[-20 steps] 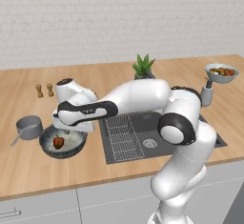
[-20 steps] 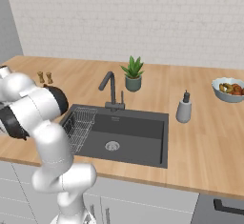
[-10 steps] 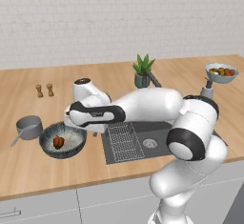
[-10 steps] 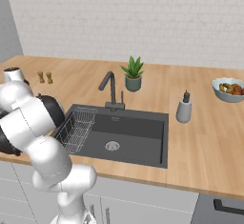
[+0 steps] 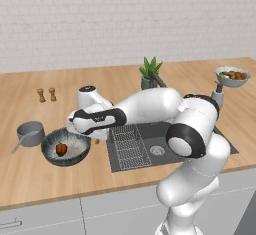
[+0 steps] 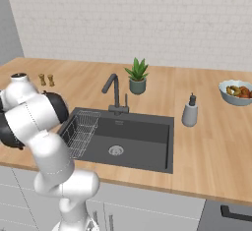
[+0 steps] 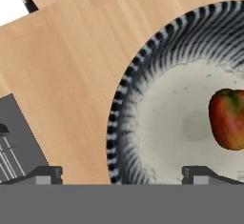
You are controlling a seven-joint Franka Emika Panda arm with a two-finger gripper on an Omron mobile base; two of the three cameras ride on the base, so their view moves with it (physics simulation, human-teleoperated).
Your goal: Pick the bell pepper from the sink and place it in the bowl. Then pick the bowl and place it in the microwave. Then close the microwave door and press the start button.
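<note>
The bell pepper, red-orange, lies inside the wide dark patterned bowl on the counter left of the sink. My gripper hangs just above the bowl's rim on the side nearest the sink. It is open, its fingertips wide apart with nothing between them, and the pepper sits off to one side of them. The microwave and its door are out of view.
A grey handled pot stands just left of the bowl. Two small shakers stand further back. A wire rack fills the sink's left part, with a dark faucet, a plant, a soap dispenser and a fruit bowl around it.
My hand has drifted from over the middle of the bowl toward its sink-side rim, and the elbow has swung right. The pepper has stayed in the bowl.
</note>
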